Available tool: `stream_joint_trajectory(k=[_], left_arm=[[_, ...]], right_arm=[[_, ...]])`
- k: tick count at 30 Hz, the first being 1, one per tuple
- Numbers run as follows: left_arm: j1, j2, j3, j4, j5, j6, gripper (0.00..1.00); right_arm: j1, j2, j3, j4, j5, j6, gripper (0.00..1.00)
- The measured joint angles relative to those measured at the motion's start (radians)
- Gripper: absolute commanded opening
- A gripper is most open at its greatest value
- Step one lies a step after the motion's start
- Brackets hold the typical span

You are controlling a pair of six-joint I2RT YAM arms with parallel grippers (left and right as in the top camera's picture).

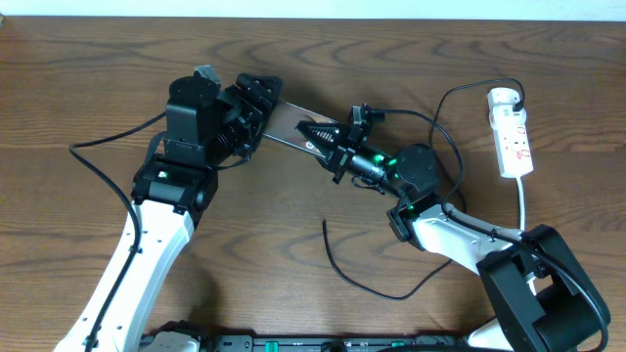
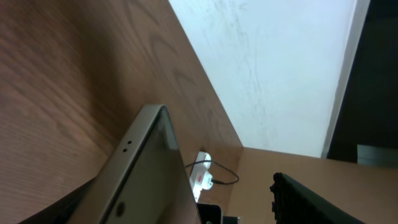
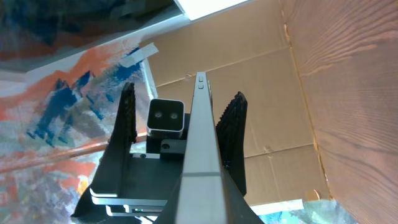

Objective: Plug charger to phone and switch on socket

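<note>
Alignment decides the coming move: the phone (image 1: 293,125) is slung between the two arms over the middle of the counter (image 1: 98,78), nearer its far edge than its near one. Its long axis runs on a diagonal from far-left to near-right. The right pincer (image 1: 333,147) is clenched on the near-right end. The left pincer (image 1: 259,103) straddles the far-left end with its jaws apart (in the right wrist view one of its fingers (image 3: 127,143) stands clear of the slab's thin edge, the other just beside it). So the phone lies straight ahead of the left pincer, end-on and turned partly on edge, and that pincer need only clamp to share the hold. Which end carries the port cannot be told.

The charger (image 1: 342,274) lies loose on the counter toward the near edge, its free tip pointing at the far edge and well apart from the phone; the right arm is the nearer. Its other end runs to the socket (image 1: 515,142), which lies by the right edge, long axis far-to-near. My guess: once the left pincer grips, the right can let go and fetch the tip.
</note>
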Motion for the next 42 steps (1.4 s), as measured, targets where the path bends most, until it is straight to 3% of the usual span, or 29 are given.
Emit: stream_joint_trajectory(k=[8, 18, 27, 32, 37, 42], left_arm=[[0.013, 0.000, -0.013, 0.049, 0.047, 0.030, 0.77], [0.076, -0.003, -0.224, 0.417, 0.161, -0.018, 0.77], [0.076, -0.003, -0.249, 0.439, 0.190, -0.042, 0.76], [0.076, -0.003, -0.251, 0.481, 0.195, -0.061, 0.58], [0.076, -0.003, -0.251, 0.488, 0.205, -0.072, 0.49], [0.076, -0.003, -0.251, 0.488, 0.216, -0.081, 0.31]], right_arm=[[-0.001, 0.001, 0.000, 0.014, 0.013, 0.018, 0.01], [-0.003, 0.001, 0.000, 0.014, 0.034, 0.020, 0.01], [-0.004, 0.001, 0.000, 0.012, 0.036, 0.019, 0.01], [-0.003, 0.001, 0.000, -0.004, 0.033, 0.016, 0.01], [-0.002, 0.001, 0.000, -0.011, 0.034, 0.014, 0.01], [-0.001, 0.001, 0.000, -0.013, 0.034, 0.011, 0.01]])
